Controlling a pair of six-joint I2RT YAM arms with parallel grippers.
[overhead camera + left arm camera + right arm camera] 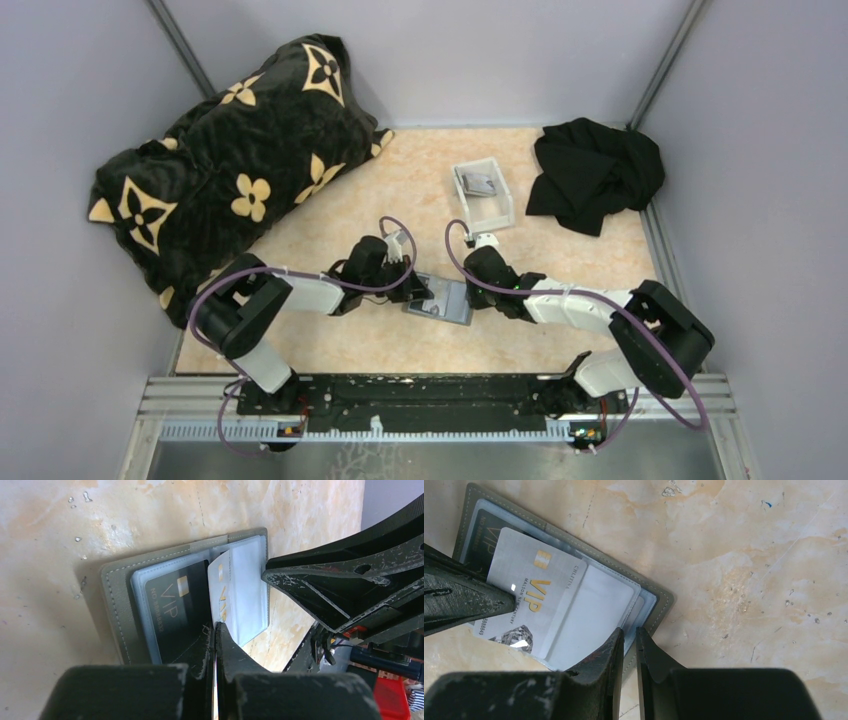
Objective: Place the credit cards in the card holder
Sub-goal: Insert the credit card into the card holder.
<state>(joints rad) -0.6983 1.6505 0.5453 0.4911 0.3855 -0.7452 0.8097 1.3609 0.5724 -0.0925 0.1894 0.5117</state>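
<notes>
Stretched low from both sides over the bench, gripping a silver card tight in the left tool above the open card holder lying there, pinching the holder's edge in the narrow right tool.

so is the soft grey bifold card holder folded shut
No, the grey bifold card holder lies open, a black rectangular VIP card in one clear sleeve.
</notes>
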